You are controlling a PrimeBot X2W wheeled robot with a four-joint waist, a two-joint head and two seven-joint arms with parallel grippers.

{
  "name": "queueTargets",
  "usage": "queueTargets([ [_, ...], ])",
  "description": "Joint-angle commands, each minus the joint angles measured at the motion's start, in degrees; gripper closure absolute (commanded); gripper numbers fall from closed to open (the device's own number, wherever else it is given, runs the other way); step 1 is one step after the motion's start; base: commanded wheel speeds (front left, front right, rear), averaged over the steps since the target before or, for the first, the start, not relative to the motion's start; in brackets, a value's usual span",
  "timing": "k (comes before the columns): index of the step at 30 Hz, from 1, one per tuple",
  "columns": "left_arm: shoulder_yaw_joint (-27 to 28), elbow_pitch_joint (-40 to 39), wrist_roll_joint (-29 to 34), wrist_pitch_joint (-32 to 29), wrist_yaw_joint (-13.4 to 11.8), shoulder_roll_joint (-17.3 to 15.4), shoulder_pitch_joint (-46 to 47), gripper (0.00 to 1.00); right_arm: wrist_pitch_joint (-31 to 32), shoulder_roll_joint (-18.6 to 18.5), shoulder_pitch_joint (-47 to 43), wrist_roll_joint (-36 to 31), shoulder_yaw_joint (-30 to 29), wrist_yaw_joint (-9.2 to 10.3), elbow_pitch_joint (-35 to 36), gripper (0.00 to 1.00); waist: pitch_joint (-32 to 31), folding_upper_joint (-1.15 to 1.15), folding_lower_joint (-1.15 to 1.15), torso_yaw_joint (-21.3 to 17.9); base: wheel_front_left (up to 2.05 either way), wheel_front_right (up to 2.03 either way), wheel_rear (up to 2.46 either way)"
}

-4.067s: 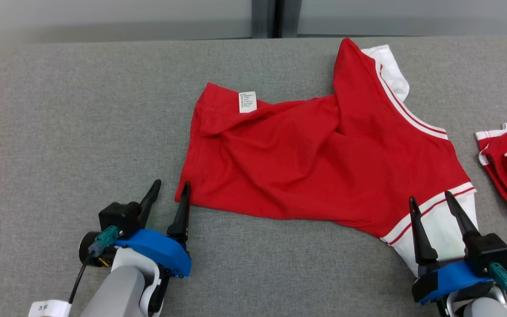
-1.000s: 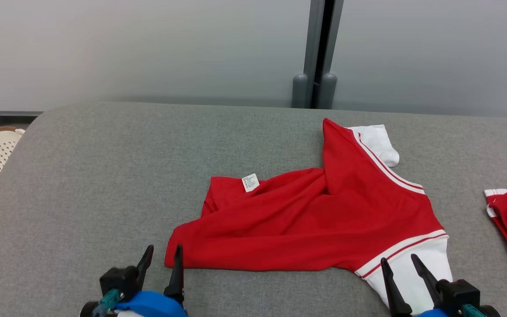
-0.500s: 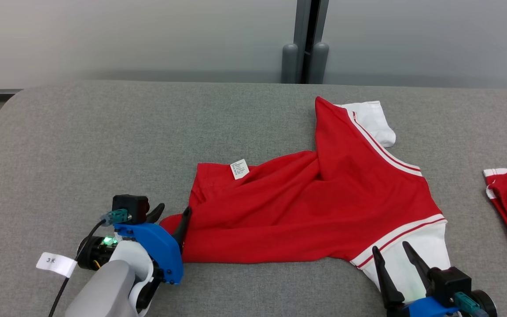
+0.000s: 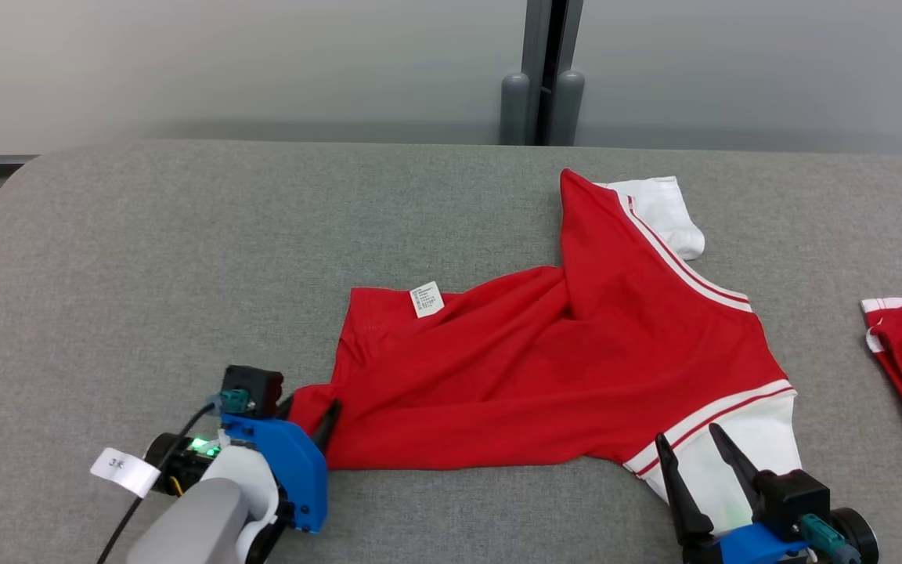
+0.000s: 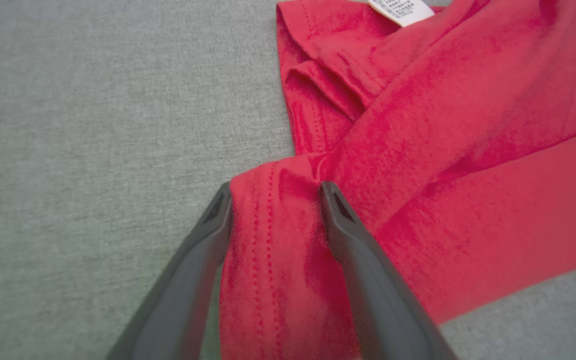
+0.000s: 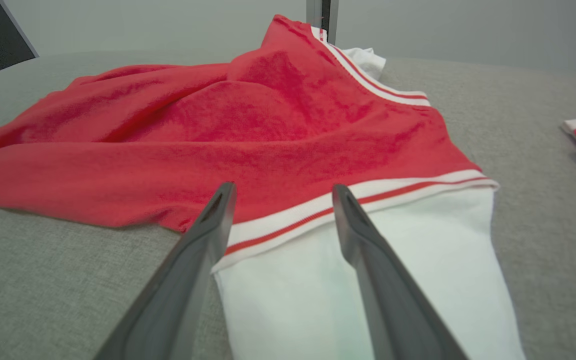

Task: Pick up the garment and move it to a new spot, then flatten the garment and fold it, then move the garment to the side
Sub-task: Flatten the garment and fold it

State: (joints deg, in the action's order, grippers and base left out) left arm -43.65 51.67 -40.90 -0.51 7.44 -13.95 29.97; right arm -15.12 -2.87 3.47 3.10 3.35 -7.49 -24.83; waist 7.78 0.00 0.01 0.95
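tag: white, print unreadable, at 10 o'clock on garment
garment: red, centre of surface
left tool: wide open, astride its 8 o'clock corner
right tool: wide open, over white sleeve at 5 o'clock

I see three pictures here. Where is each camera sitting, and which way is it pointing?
Head view: on the robot's head, looking forward and down at the shirt on the table; left gripper and right gripper show at the bottom.
Left wrist view: on the left wrist, looking down along its own fingers at the shirt's red corner between them.
Right wrist view: on the right wrist, looking low across the table, fingers astride the white sleeve.
Shared: head and left wrist views both show the shirt's label.
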Motion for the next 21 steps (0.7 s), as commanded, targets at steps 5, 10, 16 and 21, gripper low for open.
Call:
queueTargets([
  [5, -3.8, -0.2, -0.5, 6.5, 0.0, 0.3, 1.1, 1.0, 0.0, -0.1, 0.1, 0.1, 0.4, 0.0, -0.5, 0.0, -0.9, 0.0, -0.01, 0.7, 0.0, 0.0, 0.0],
  [10, -5.3, -1.3, -1.9, 12.9, 0.0, 0.9, 1.7, 1.0, 0.0, -0.1, -0.9, 0.8, 0.2, 0.0, -0.9, 0.0, -2.4, 0.0, -0.01, 2.0, 0.0, 0.0, 0.0],
  [16, -5.8, -5.6, -0.5, 15.6, 0.0, 1.5, 0.3, 1.0, 0.0, -0.1, -2.1, 1.7, 0.0, 0.0, -1.1, 0.0, -4.4, 0.0, -0.01, 4.7, 0.0, 0.0, 0.0],
  [21, -3.0, -12.9, 2.6, 15.7, -0.3, 2.0, -4.0, 1.0, 0.0, -0.1, -3.4, 2.1, -0.2, 0.0, -1.6, 0.0, -5.9, 0.0, -0.01, 8.0, 0.0, 0.0, 0.0],
])
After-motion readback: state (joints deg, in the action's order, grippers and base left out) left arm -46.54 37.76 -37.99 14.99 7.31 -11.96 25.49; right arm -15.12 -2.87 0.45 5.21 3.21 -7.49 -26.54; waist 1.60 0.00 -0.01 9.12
